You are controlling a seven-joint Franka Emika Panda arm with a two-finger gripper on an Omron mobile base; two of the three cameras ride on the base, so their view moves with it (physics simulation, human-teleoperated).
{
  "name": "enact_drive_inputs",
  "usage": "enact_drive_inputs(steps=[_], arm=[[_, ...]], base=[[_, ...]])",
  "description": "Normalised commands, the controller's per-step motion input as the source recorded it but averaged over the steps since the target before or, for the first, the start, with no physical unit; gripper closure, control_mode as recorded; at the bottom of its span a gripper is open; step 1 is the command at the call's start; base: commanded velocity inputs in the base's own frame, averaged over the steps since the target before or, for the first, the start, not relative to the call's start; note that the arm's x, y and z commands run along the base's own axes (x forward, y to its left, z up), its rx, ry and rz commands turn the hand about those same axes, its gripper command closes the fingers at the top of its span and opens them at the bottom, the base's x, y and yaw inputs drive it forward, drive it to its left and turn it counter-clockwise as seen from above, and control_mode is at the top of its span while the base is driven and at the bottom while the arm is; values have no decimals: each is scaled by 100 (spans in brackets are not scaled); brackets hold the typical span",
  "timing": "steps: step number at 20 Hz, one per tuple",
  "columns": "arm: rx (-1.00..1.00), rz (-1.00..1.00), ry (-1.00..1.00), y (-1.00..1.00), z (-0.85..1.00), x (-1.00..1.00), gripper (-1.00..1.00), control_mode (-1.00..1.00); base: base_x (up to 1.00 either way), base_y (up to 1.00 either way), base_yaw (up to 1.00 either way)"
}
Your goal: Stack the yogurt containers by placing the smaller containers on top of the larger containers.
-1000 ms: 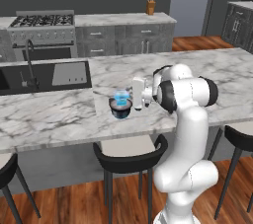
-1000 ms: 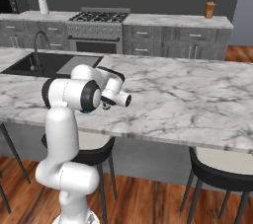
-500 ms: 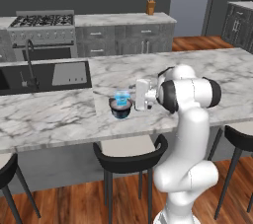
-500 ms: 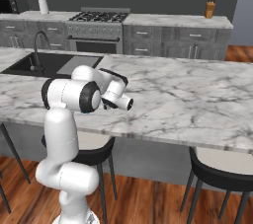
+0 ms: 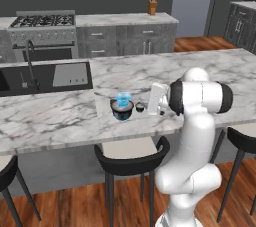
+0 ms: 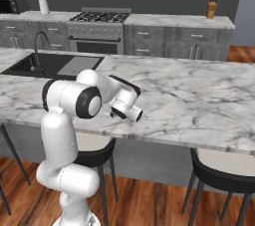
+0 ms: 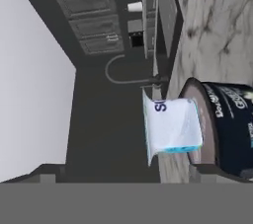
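Note:
The light-blue cup (image 5: pixel 123 96) stands upright on the pale top of the wide dark tub (image 5: pixel 122 111) on the marble counter (image 5: pixel 210 68). The tiny dark cup (image 5: pixel 140 106) sits on the counter just right of the tub. My gripper (image 5: pixel 148 104) hovers right of the tiny cup, pointing left at the stack, open and holding nothing. The hand view is rolled sideways: the blue cup (image 7: pixel 173 127) rests on the dark tub (image 7: pixel 228 128), a short way ahead of the hand. In the right base view my arm (image 6: pixel 84 101) hides the containers.
A black sink (image 5: pixel 47 77) with a tall faucet (image 5: pixel 31 63) is set in the counter to the left. Dark stools (image 5: pixel 131 155) stand along the near edge. Stove (image 5: pixel 42 21) and knife block (image 5: pixel 152 6) sit on the back counter.
The jaws have opened and let go of the light-blue cup, which stays on the dark tub. The hand has drawn back a little to the right.

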Motion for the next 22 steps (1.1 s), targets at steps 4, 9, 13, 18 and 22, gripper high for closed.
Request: enact_drive_inputs(steps=[4,9,13,18,22], arm=[[-22,0,16,-3,53,-23,-100,-100],[-43,0,36,0,45,-10,-100,-100],[-30,0,30,-5,18,-25,-100,-100],[-28,7,25,-1,2,-6,-100,-100],[-10,16,21,-16,0,0,-100,-100]], base=[[0,0,0],[0,0,0],[0,0,0],[0,0,0],[0,0,0]])
